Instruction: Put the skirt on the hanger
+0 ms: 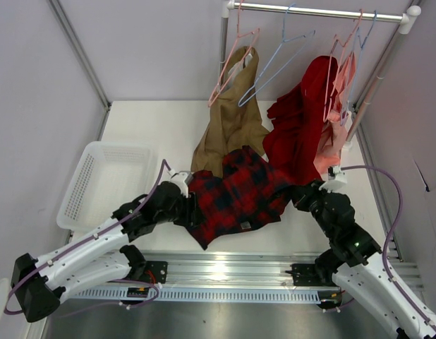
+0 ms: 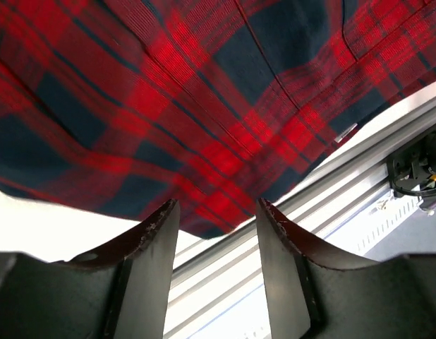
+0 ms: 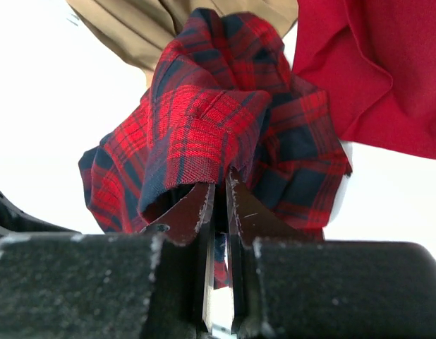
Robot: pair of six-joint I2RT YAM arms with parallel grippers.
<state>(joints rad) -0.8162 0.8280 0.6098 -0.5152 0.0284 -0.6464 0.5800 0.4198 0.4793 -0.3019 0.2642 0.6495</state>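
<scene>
From above, the soft red-and-navy plaid skirt (image 1: 235, 191) lies crumpled on the white table (image 1: 154, 127). The left gripper (image 1: 188, 194) is at the skirt's left edge and the right gripper (image 1: 303, 192) at its right. Beyond the skirt, the thin light-blue wire hanger (image 1: 274, 69) hangs on the metal rail (image 1: 317, 10), between a tan garment (image 1: 228, 120) and a plain red garment (image 1: 303, 120).

Left wrist: the jaws stand apart with nothing between them, the skirt (image 2: 204, 106) just past the fingertips (image 2: 165, 212).

Right wrist: the jaws are pinched together on a fold of the skirt (image 3: 218, 120).
</scene>
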